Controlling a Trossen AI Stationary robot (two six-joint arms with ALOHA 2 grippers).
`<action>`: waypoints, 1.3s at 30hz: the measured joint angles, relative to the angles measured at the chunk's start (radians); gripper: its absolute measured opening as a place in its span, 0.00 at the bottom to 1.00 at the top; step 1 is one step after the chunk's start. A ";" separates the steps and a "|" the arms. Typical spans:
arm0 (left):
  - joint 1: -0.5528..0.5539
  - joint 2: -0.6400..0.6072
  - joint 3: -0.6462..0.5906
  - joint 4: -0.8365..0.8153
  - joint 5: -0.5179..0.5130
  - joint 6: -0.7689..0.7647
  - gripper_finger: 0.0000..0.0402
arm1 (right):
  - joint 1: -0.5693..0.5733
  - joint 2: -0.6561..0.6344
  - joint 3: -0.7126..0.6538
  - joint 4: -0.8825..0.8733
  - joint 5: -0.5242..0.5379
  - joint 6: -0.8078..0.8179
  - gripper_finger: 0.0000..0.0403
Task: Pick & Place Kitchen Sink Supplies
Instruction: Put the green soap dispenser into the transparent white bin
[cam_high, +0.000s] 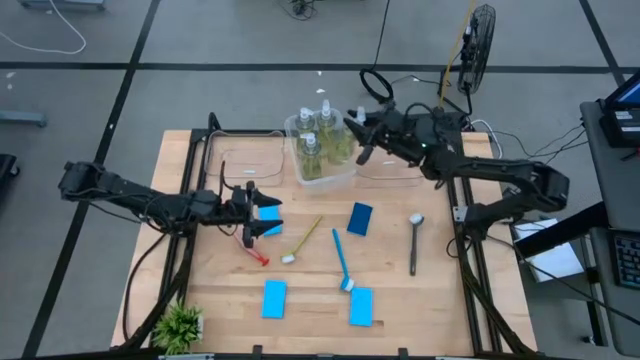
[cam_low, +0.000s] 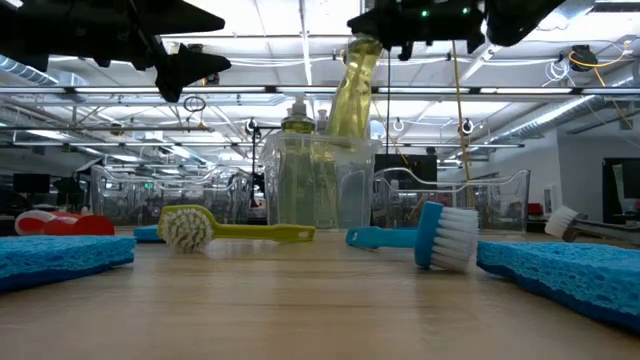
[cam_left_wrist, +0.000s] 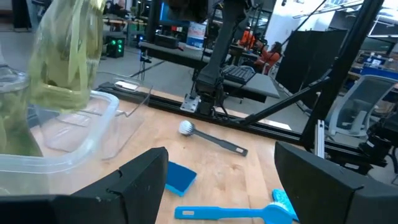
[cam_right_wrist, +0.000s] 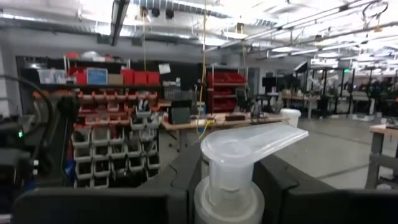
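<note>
Pump bottles (cam_high: 312, 150) are standing in the bin (cam_high: 345, 176) at the table's (cam_high: 320, 300) back. Brushes (cam_high: 341, 258) and sponges (cam_high: 274, 298) are lying scattered in front. Plant (cam_high: 180, 325) is sitting at the front-left corner.

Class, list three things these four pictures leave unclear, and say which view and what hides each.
1. High view: the bottle count in the clear bin; they overlap and the right gripper covers some.
2. Right wrist view: the pump bottle body, cut off by the bottom edge.
3. Low view: the red brush, behind a blue sponge.

My wooden table (cam_high: 400, 300): four brushes (cam_high: 342, 258), sponges (cam_high: 274, 298), clear bins (cam_high: 322, 172), potted plant (cam_high: 180, 325).
</note>
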 joint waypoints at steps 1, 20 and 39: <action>0.006 0.000 0.000 0.000 0.010 -0.001 0.74 | -0.005 0.012 0.000 0.001 -0.004 0.000 0.22; 0.076 0.000 0.000 -0.006 0.088 -0.029 0.74 | -0.037 0.198 0.000 0.031 -0.062 -0.002 0.22; 0.076 0.000 0.000 -0.005 0.095 -0.046 0.74 | -0.045 0.330 0.002 0.069 -0.061 -0.038 0.22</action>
